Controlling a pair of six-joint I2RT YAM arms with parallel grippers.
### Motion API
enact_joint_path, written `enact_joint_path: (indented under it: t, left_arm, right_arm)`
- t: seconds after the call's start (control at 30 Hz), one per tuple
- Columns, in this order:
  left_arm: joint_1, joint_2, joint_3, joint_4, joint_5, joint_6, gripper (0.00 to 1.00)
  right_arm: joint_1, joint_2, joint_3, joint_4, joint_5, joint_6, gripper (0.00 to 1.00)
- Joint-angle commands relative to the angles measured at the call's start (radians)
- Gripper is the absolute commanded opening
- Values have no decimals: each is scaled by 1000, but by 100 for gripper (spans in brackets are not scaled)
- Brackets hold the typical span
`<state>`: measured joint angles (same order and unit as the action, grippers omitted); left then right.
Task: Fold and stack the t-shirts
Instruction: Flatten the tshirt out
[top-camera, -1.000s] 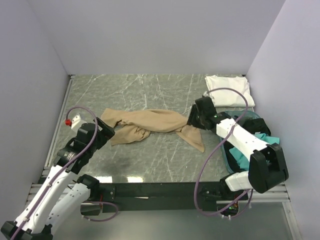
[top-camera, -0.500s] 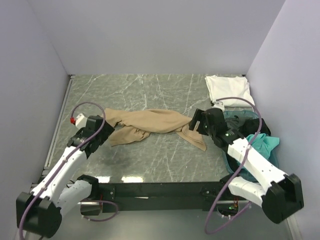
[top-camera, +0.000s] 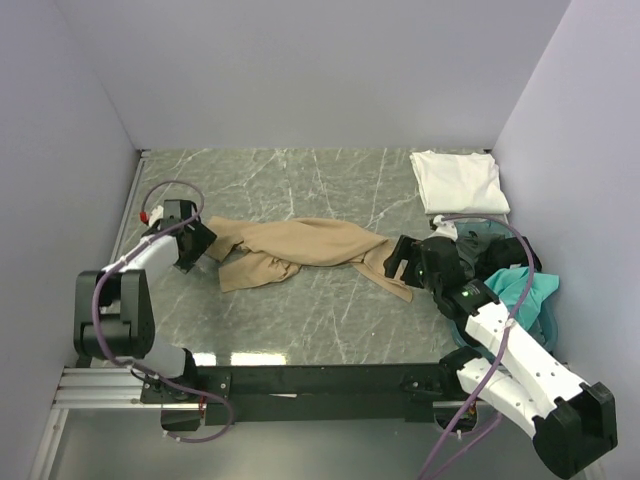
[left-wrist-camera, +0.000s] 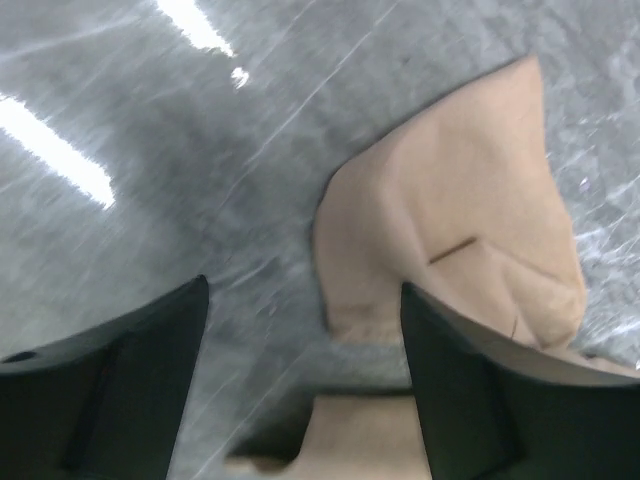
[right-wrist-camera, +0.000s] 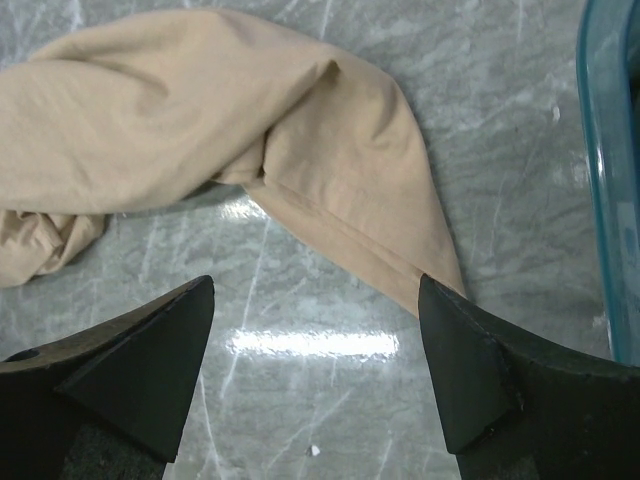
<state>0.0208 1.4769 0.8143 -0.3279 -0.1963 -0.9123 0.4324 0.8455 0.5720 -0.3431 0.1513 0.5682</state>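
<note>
The left claw (left-wrist-camera: 300, 305) is standing wide open and gripping nothing. It is hovering low over the left end of the tan shirt (top-camera: 300, 245), whose pointed corner is lying between its two fingers. Whether they are touching the cloth is unclear. The right claw (right-wrist-camera: 315, 290) is also gaping wide and empty, hanging well above the table (top-camera: 300, 180) near the shirt's right tip. The tan shirt is lying bunched and twisted across the middle of the table, stretching from one claw to the other. Just right of that tip, a teal basket (right-wrist-camera: 603, 150) is holding the teal shirt (top-camera: 525, 290) and the dark grey shirt (top-camera: 483, 242). The white shirt (top-camera: 458, 180) is lying folded in the far right corner.
</note>
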Motion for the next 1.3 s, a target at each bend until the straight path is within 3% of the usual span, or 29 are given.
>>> enact_joint_path:
  t: [0.0, 0.17, 0.33, 0.37, 0.4, 0.47, 0.63, 0.83, 1.27]
  left_arm:
    - [5, 63, 62, 52, 57, 58, 77]
    - [7, 155, 117, 40, 83, 69, 64]
    - [7, 207, 114, 64, 116, 72, 42]
    - [7, 210, 114, 59, 109, 70, 36]
    - [7, 218, 117, 53, 101, 70, 18]
    - [7, 218, 123, 36, 77, 70, 1]
    - [7, 165, 114, 32, 61, 67, 1]
    - [7, -18, 34, 18, -20, 32, 1]
    - [7, -429, -72, -31, -124, -54, 1]
  right_arm:
    - [5, -25, -17, 6, 11, 18, 89]
    - [5, -26, -35, 1, 11, 38, 88]
    - [5, -39, -53, -11, 28, 53, 88]
    - [5, -43, -57, -11, 27, 55, 88]
    - [5, -46, -60, -10, 25, 55, 88]
    - [5, -46, -69, -4, 14, 58, 88]
    - [5, -28, -60, -25, 4, 61, 88]
    - [5, 16, -48, -57, 34, 79, 88]
    - [5, 283, 29, -91, 137, 128, 82]
